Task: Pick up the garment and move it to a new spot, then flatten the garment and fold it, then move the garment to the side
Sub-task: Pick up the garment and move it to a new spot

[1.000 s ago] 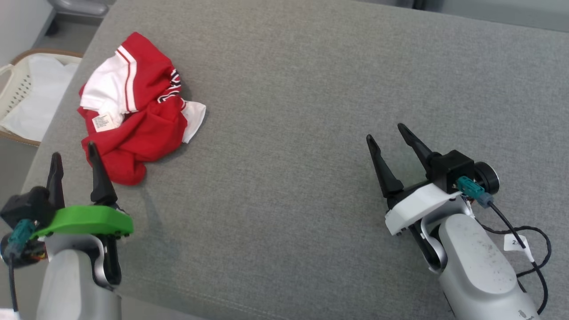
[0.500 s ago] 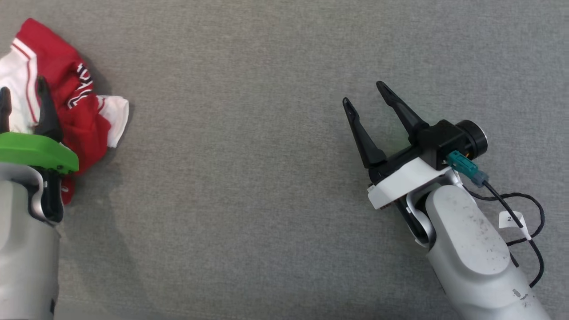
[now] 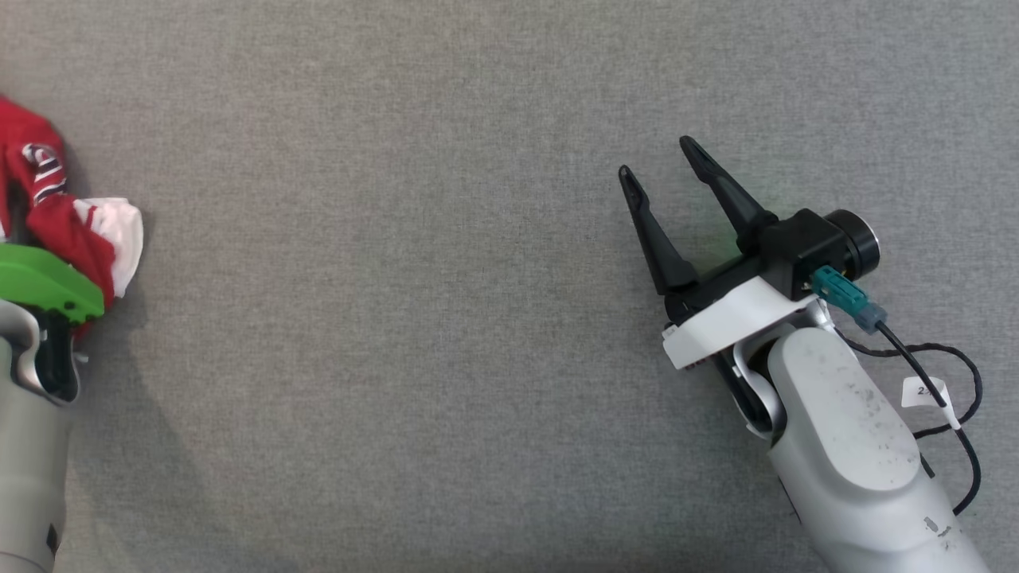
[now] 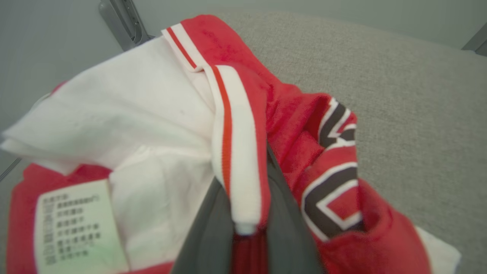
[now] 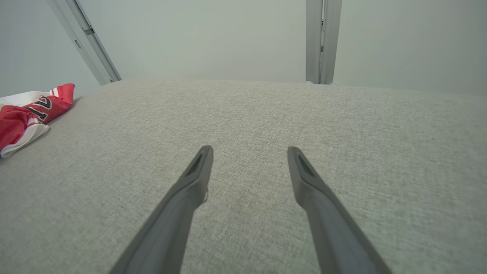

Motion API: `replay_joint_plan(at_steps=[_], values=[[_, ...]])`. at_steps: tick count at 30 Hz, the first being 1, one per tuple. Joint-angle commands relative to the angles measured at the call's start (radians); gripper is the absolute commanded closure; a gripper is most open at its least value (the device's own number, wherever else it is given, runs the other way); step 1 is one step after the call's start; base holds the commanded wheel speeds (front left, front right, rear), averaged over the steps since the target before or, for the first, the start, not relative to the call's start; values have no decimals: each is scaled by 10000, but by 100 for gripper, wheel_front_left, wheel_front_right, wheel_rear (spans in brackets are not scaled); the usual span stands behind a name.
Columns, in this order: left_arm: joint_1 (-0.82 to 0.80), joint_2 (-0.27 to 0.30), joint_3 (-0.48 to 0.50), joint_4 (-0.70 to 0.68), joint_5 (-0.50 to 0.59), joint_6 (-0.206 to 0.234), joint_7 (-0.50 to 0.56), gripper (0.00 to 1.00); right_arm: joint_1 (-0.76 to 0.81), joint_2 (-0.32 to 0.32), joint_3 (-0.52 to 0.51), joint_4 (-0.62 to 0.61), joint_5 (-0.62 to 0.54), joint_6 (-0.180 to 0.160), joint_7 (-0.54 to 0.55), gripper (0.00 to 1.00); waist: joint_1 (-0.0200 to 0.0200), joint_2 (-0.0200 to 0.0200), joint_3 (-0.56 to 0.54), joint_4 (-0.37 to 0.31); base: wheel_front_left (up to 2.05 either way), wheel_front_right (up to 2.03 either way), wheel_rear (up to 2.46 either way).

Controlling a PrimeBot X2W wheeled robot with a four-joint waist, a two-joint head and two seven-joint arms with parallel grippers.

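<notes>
Garment (image 4: 152, 114) x1, pinched in L gripper (image 4: 245, 198) | R gripper (image 3: 655, 157) x1, spread

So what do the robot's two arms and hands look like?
Both have grey forearms and two long dark fingers. The left hand sits on a green plate, the right hand on a white plate with a teal plug and tagged black cable.

My left gripper (image 4: 245, 205) pinches the garment (image 4: 152, 114): both dark fingers (image 4: 205, 236) are clamped either side of the white band with a red stripe (image 4: 237, 152). White lining is bunched at left, with the care label (image 4: 78, 228) lower left. A black-and-white print (image 4: 335, 182) sits right of the fingers. The grey fabric surface (image 4: 411, 114) lies behind, and a metal frame piece (image 4: 121, 23) shows top left.
</notes>
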Motion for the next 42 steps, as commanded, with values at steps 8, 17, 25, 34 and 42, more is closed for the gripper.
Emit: replay_joint_plan(at_steps=[8, 17, 25, 34, 42], values=[[-124, 98, -289, -2771, 472, 11, -183, 100, 637, -42, -228, 40, 411, -15, -15, 0, -1, 0, -1162, -280, 0, 0, 0], [739, -699, -1207, -5377, 1070, 12, -185, 100, 1380, -39, -296, 50, 799, -15, -15, 0, -1, 0, -2180, -1539, 0, 0, 0], [1539, -1769, -2745, -6129, 901, 11, -187, 100, 1905, -36, -223, 87, 1094, -15, -15, 0, -1, 0, -2589, -2856, 0, 0, 0], [2649, -2545, -3309, -5529, 739, 10, -187, 0, 2318, -36, -206, 239, 1213, -15, -15, 0, -1, 0, -2868, -3513, 0, 0, 0], [4056, -2830, -1716, -5565, 1881, 35, -186, 0, 2668, -39, -537, 360, 1163, -15, -15, 0, -1, 0, -3325, -3129, 0, 0, 0]])
